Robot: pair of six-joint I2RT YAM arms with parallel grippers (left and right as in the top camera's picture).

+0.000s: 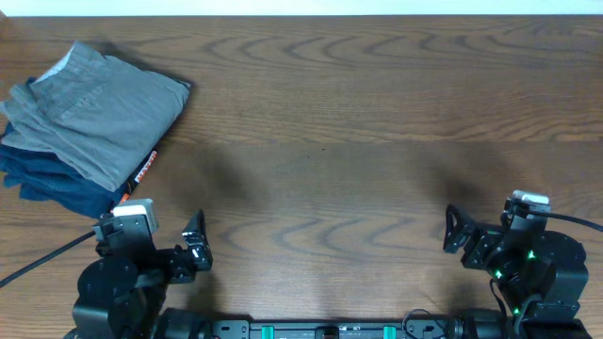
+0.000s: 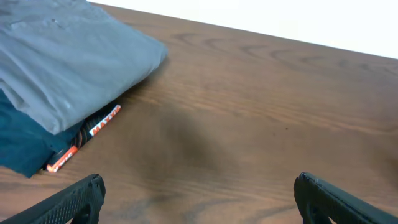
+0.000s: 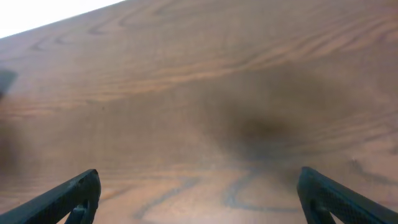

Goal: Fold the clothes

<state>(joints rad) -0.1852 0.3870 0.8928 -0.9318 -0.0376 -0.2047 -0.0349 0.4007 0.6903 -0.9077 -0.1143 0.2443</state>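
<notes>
Both grippers stand with their jaws spread wide and grip nothing. On the left gripper (image 1: 196, 243), the wrist view shows the two dark fingers (image 2: 74, 200) at opposite lower corners of the picture, with bare wood grain between them. The right gripper (image 1: 456, 231) is the same in its own wrist view: black fingers (image 3: 71, 196) far apart above the wooden table (image 1: 358, 141), over a soft dark shadow. Both arms sit low at the near edge of the table, one to each side, well apart from each other. A black cable (image 1: 38, 259) runs off to the left from the camera mount by the left gripper.

Further out, the grey shorts (image 1: 99, 113) lie folded in the table's far left corner, well away from both grippers, though nearer the left one. A strip of pale lining shows at their far edge. They rest on top of a dark navy folded garment (image 1: 57, 188), which sticks out beneath them on the near side. An orange tag (image 1: 143, 169) with white lettering lies along the navy garment's right edge, touching the wood.
</notes>
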